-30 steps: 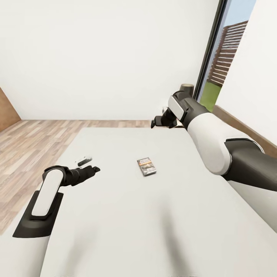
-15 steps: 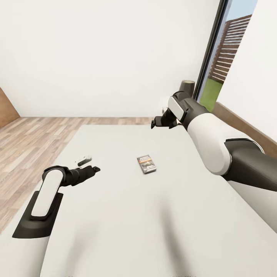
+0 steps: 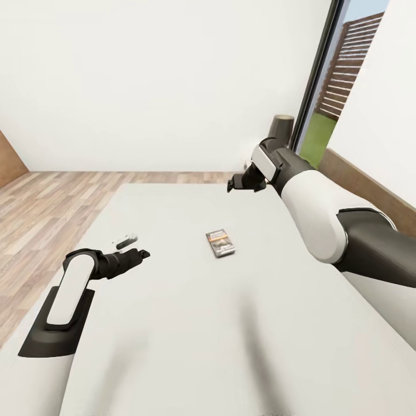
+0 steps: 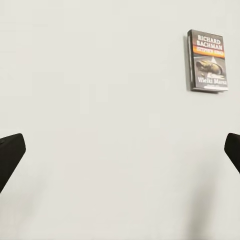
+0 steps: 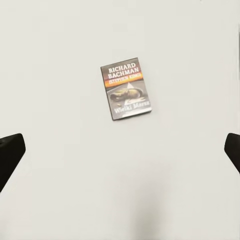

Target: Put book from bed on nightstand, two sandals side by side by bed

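Note:
The book lies flat in the middle of the bed, a wide pale mattress. Its dark cover with white "RICHARD BACHMAN" lettering and an orange band faces up. My left gripper hovers open over the mattress, to the left of the book. My right gripper hangs open above the bed's far side, beyond the book. In the left wrist view the book lies off to one side of the open gripper. The right wrist view has the book ahead of the open gripper. The sandals and nightstand are out of view.
Brown wood-plank floor runs left of and beyond the bed, up to a white wall. A tall black-framed window stands at the far right, with a dark cylindrical object beside it. The brown headboard lines the bed's right side.
The whole picture has shifted a little, with the book and the bed's far edge higher in it, so the camera moved. Both arms keep their pose and both grippers stay open.

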Motion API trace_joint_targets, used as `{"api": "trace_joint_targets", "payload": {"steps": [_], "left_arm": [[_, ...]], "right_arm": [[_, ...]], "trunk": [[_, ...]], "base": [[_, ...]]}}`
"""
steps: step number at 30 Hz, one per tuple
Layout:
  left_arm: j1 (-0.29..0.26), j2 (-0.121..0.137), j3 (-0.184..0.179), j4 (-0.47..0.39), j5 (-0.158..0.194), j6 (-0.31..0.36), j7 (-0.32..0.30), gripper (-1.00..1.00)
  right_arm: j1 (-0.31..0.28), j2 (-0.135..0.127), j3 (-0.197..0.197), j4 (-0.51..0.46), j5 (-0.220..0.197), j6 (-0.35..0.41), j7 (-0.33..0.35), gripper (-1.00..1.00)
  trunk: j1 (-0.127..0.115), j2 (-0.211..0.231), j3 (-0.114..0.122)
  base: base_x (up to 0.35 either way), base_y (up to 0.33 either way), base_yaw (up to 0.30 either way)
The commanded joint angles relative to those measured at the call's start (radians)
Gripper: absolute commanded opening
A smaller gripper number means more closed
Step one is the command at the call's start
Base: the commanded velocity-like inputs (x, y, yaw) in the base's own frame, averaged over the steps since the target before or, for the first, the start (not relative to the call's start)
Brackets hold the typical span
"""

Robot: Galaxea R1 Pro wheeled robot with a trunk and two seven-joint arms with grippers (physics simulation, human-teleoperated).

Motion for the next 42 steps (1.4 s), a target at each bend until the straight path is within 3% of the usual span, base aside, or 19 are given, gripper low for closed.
{"api": "trace_joint_targets", "payload": {"steps": [1,7,13,26,42], "left_arm": [[-0.001,0.000,-0.001,-0.001,0.009,0.001,0.011,1.00],[0.000,-0.001,-0.001,-0.001,0.007,0.001,0.013,1.00],[0.001,-0.002,-0.002,0.000,0.005,0.001,0.014,1.00],[0.002,-0.001,-0.003,0.001,-0.001,0.002,0.015,1.00],[0.024,0.014,-0.010,0.001,-0.009,0.010,0.016,1.00]], "right_arm": [[0.001,0.001,-0.004,-0.001,-0.006,-0.017,-0.010,1.00],[0.047,0.001,-0.003,0.001,0.033,-0.167,-0.018,1.00],[0.085,0.001,-0.002,0.002,0.101,-0.230,-0.044,1.00],[0.142,0.001,0.001,0.005,0.131,-0.252,-0.060,1.00],[0.148,0.001,-0.002,-0.001,0.131,-0.246,-0.062,1.00]], "trunk": [[0.000,-0.001,-0.003],[0.000,-0.001,-0.012],[0.000,-0.001,-0.021],[0.000,-0.001,-0.041],[0.000,-0.001,-0.066]], "base": [[0.000,0.000,0.000],[0.000,0.000,0.000],[0.000,0.000,0.000],[0.000,0.000,0.003],[0.000,0.000,0.040]]}}
